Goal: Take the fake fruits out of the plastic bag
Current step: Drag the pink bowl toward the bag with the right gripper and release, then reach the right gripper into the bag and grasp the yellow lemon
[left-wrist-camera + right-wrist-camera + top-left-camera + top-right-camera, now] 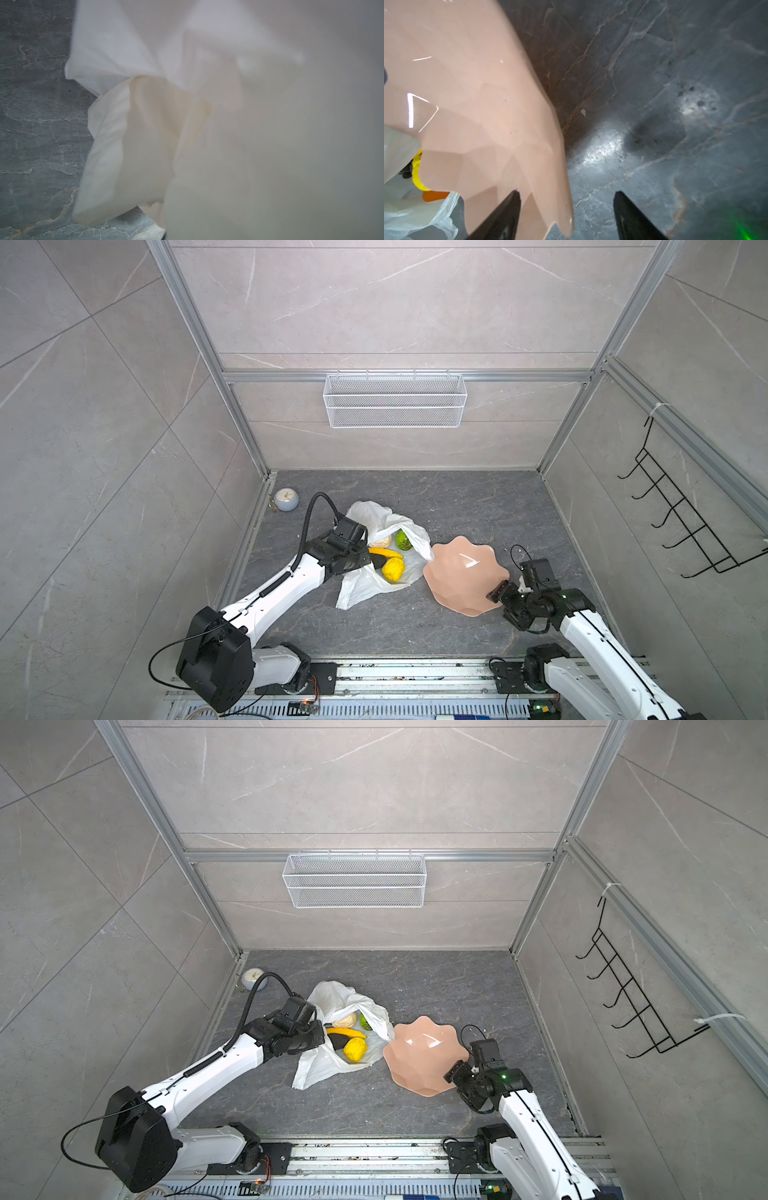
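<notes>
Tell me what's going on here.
The left gripper is shut at the mouth of the plastic bag, apparently pinching it. The fake fruits, a banana and a bumpy yellow one among them, lie in the bag. The right gripper has its jaws open at the rim of the pink plate, which holds nothing.

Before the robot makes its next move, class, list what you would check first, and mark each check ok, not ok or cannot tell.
1. Mouth of plastic bag open, fruit reachable: ok; banana and bumpy yellow fruit show.
2. The pink plate holds no fruit: ok.
3. The right fingers are open: ok.
4. They are clear of the plate: not ok; its rim shows between them.
5. The left fingers hold the bag: cannot tell; plastic hides them.
</notes>
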Available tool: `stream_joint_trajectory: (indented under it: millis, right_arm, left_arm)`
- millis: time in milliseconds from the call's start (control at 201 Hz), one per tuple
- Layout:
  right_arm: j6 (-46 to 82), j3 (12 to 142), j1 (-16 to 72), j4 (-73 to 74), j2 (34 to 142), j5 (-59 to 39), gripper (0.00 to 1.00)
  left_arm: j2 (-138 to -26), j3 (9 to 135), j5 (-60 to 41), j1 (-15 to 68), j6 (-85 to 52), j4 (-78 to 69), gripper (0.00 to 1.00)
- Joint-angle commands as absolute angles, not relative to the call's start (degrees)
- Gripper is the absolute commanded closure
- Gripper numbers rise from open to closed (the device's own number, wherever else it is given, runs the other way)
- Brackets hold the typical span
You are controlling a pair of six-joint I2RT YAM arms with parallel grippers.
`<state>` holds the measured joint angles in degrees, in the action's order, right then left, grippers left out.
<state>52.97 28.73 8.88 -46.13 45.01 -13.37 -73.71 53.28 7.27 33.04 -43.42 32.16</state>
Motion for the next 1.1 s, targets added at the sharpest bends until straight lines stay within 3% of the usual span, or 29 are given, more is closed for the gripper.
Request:
stream_joint_trajectory:
  millis: [0, 274, 458, 587, 792, 1095]
  right_arm:
    - [53.32, 32.42, 10.67, -51.28, 40.58, -8.5, 0.2]
    - [56.05, 39.44, 24.63, -50.66, 41.3, -1.77, 0.19]
    - [63.86, 45.52, 46.18, -42.97, 53.34, 8.96, 0.19]
    - [66.5, 51.14, 55.69, -34.17, 65.33, 11.24, 0.23]
    - [70.26, 59.56, 59.07, -25.77, 83.69, 9.69, 0.26]
    - [76.37, 67.83, 57.39, -22.42, 97.28, 9.89, 0.27]
  left_arm:
    - [-70.96, 51.78, 7.57, 33.18, -43.51, 33.0, 1.0]
    - [-69.48, 47.51, 2.95, 33.82, -42.82, 31.38, 1.0]
    - [-70.67, 47.37, 2.57, 35.43, -42.85, 31.29, 1.0]
    - [-71.59, 47.68, 2.55, 35.83, -43.03, 31.72, 1.0]
    - [-71.46, 47.12, 2.51, 36.01, -43.53, 31.32, 1.0]
    - [-70.85, 46.35, 1.41, 36.21, -43.95, 29.32, 1.0]
